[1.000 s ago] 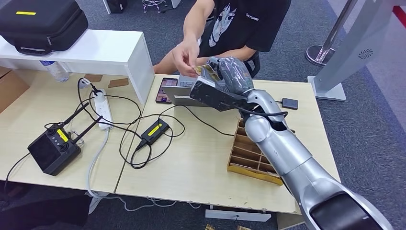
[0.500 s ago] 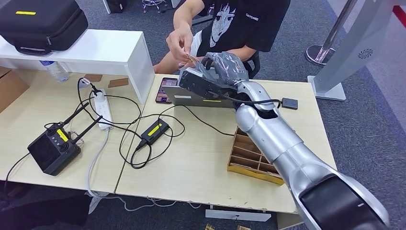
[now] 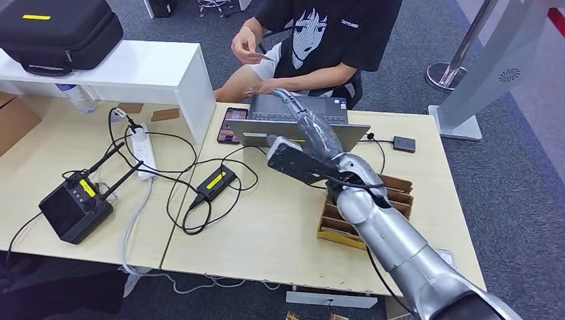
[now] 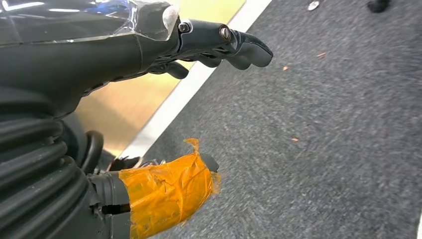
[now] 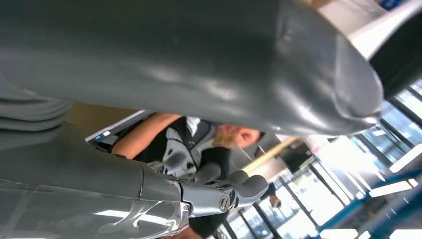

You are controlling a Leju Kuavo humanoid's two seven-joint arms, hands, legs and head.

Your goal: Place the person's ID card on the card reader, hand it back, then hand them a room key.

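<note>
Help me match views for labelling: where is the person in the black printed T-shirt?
Head view: person in the black printed T-shirt, top centre, behind grey laptop.
Right wrist view: person between thumb and fingers.
Left wrist view: not in it.
Shared landmark: right hand.

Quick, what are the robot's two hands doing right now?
Left hand: holds nothing, fingers apart, down by the floor.
Right hand: holds nothing, fingers stretched out over the laptop.

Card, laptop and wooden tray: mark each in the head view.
card [image 3: 265, 57], head view, its visible face, held in the person's hand.
laptop [image 3: 293, 108], head view, keyboard deck.
wooden tray [image 3: 398, 189], head view, far rim.
</note>
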